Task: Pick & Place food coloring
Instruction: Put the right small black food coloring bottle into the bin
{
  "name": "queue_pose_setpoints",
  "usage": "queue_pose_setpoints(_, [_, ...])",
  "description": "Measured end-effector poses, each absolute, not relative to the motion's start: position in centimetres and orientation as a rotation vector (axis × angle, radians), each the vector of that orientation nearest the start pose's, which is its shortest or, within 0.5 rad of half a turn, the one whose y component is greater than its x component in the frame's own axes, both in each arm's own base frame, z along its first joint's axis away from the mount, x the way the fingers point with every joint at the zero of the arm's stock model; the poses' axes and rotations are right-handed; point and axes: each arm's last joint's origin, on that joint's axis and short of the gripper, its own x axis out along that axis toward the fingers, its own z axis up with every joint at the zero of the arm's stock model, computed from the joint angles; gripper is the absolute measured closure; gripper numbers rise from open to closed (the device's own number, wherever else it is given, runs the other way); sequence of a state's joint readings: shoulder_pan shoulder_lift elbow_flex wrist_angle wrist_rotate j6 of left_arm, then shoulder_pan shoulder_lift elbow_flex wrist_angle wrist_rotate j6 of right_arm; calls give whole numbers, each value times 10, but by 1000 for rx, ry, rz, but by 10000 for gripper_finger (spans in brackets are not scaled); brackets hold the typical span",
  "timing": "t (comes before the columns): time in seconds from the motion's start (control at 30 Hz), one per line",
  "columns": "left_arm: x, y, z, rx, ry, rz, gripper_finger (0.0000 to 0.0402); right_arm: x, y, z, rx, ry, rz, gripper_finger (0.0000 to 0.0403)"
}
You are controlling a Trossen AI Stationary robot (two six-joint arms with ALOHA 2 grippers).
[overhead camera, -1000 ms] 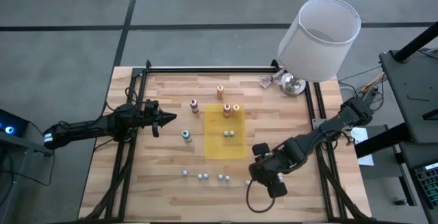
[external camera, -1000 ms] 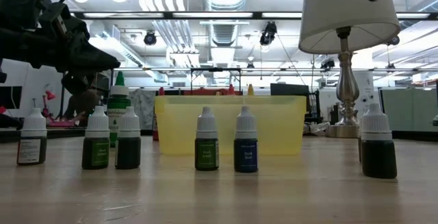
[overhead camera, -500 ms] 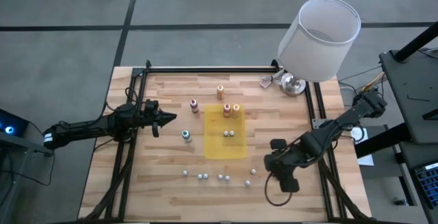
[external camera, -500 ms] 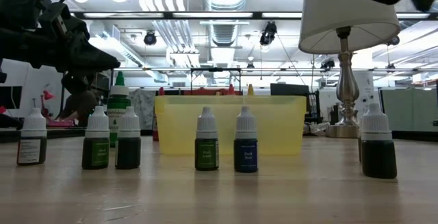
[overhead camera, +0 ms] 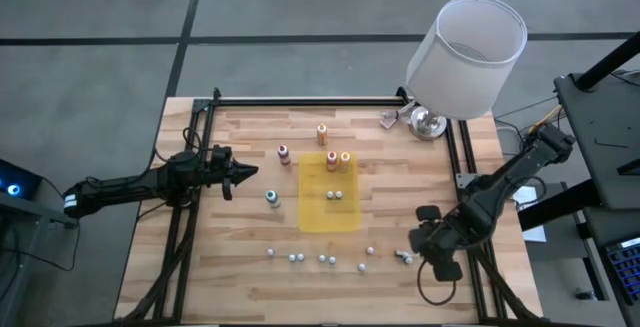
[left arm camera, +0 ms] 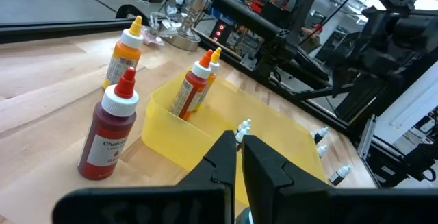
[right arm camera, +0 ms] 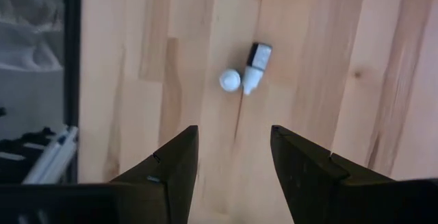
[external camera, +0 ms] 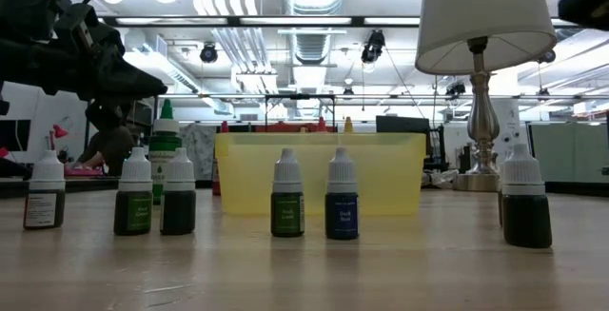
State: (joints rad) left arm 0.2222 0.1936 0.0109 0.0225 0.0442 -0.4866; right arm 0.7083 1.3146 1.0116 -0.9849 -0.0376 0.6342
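The right wrist view looks straight down past the right tool, whose two dark fingers stand spread with nothing between them. Below it on the wooden counter a small fallen bottle lies on its side, and a white-capped bottle seen end-on touches its tip. In the high view the right tool hovers at the near right part of the counter, with that pair of bottles just beside it.

The left tool hangs over the left side of the counter, fingers pressed together and holding nothing, pointing toward the yellow tray. In its wrist view, an orange bottle and a yellow-tipped bottle stand inside the tray's far corner, a dark red bottle and an orange-yellow bottle stand outside it on the wood. Two white-capped bottles stand in the tray's middle. A teal bottle stands between the left tool and the tray. A row of white-capped bottles stands along the near edge. A lamp sits at the far right corner.
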Motion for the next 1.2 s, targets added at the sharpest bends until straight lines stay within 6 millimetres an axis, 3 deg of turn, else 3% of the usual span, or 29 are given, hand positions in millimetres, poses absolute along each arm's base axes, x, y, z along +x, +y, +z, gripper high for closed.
queue_pose_setpoints(0.33, [106, 23, 153, -506, 113, 213, 401, 173, 156, 229, 93, 1350, 272, 229])
queue_pose_setpoints(0.77, [106, 23, 153, -506, 113, 213, 401, 185, 167, 212, -150, 1323, 453, 229])
queue_pose_setpoints(1.2, [106, 23, 153, -506, 113, 213, 401, 196, 176, 192, -236, 1338, 485, 229])
